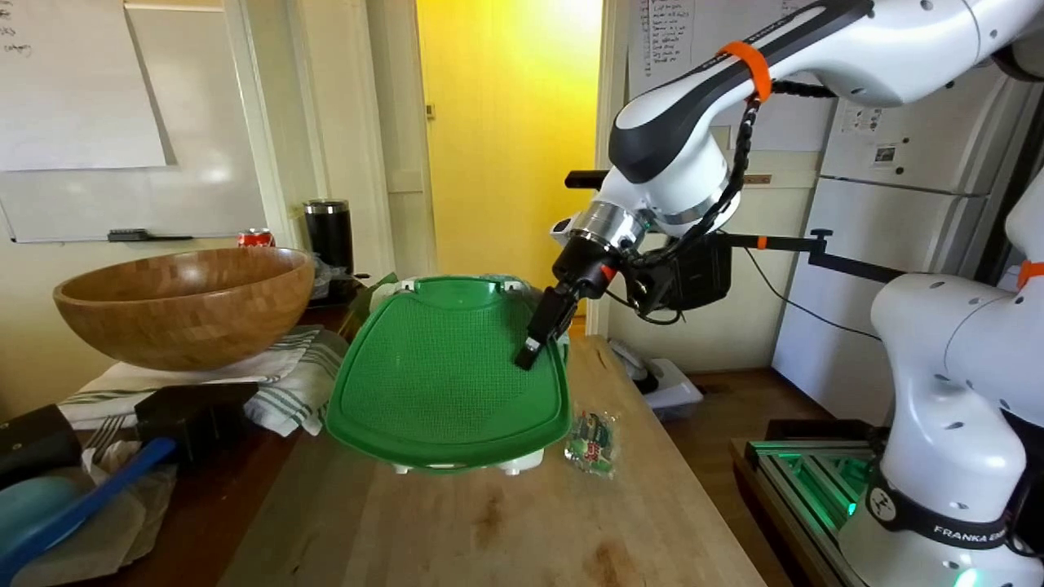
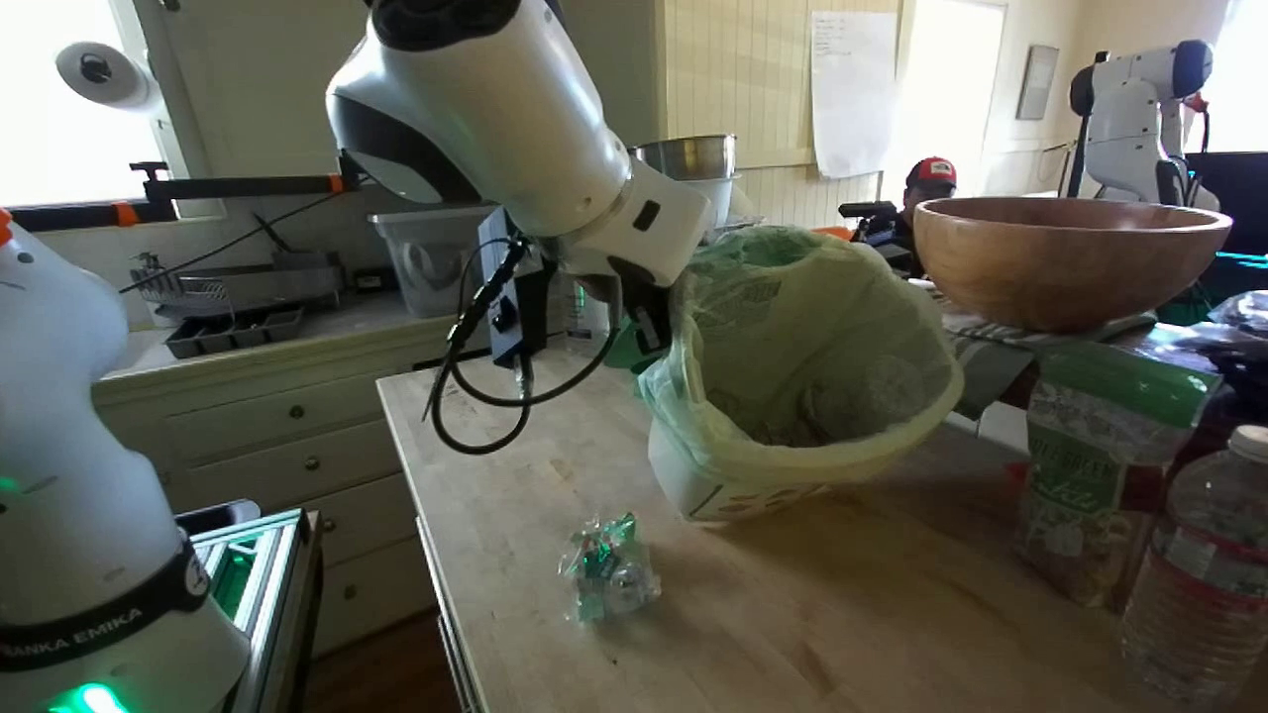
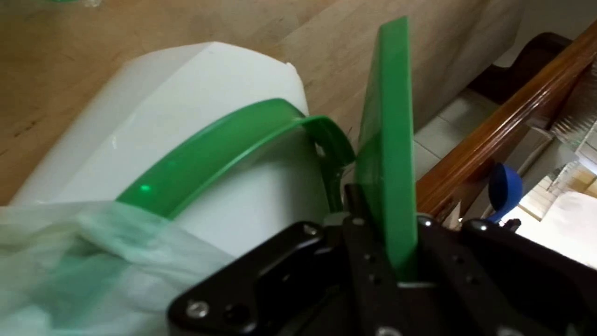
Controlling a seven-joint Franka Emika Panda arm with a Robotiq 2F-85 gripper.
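the bin [image 2: 684, 485] is already open (bag [image 2: 827, 458] inside), the lid [image 1: 444, 375] unreleased, clamped in the end effector [image 1: 530, 350]; a packet [image 2: 609, 572] lies on the desk [image 2: 753, 614].

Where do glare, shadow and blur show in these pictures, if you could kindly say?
In an exterior view, brightness bleaches the top of the yellow door and glare spots the whiteboard; in an exterior view, the window is blown out and the bin shades the table; in the wrist view, a glint marks the green handle, and the bin liner looks soft.
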